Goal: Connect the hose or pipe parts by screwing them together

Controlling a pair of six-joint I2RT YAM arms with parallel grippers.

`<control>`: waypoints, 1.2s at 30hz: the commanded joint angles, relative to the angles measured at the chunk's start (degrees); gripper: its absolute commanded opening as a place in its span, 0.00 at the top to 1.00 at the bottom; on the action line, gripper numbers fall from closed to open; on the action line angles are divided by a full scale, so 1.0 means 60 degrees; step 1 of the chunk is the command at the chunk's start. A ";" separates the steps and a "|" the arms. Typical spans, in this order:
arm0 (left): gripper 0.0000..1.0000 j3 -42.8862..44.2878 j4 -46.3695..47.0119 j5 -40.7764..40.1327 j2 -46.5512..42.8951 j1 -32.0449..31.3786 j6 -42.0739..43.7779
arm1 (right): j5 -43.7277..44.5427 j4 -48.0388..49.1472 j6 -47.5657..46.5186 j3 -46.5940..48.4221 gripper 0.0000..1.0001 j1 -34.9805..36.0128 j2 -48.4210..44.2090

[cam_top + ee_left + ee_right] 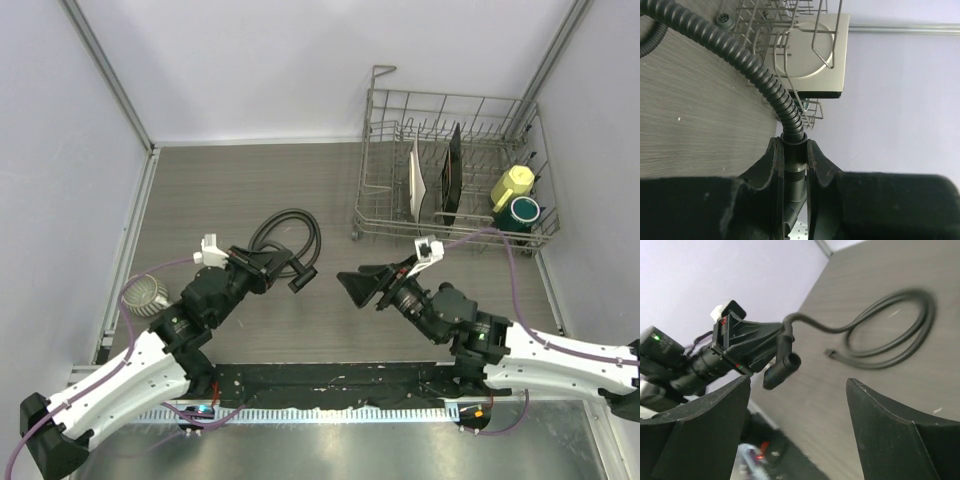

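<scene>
Corrugated black hose (747, 62), probably light, floppy and springy, looped on desk (200, 190) left of centre, best taken at stiff end connector (794, 165), clamped in left jaws, T-shaped nozzle fitting (781, 367) alongside; right jaws apart, empty, nearby.

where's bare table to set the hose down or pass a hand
Bare table lies at the back left, between the wall and the hose coil, and along the near strip between the two arms. Crowded: the dish rack at back right, and the gap where both jaws flank the nozzle fitting.
</scene>
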 commanded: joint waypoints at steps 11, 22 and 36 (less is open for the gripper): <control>1.00 0.2323 -0.2985 0.0531 0.0911 0.0002 -0.0232 | -0.1141 -0.3111 -1.5251 0.3754 0.15 0.1903 0.2736; 1.00 0.2632 -0.3586 0.1073 0.1263 0.0002 -0.0525 | 0.0383 -0.0783 -1.9285 0.3505 0.16 0.3020 0.4831; 1.00 0.1373 -0.1030 0.0824 0.0267 0.0002 -0.1022 | 0.1644 0.1415 -1.2104 0.3506 0.92 0.2450 0.5580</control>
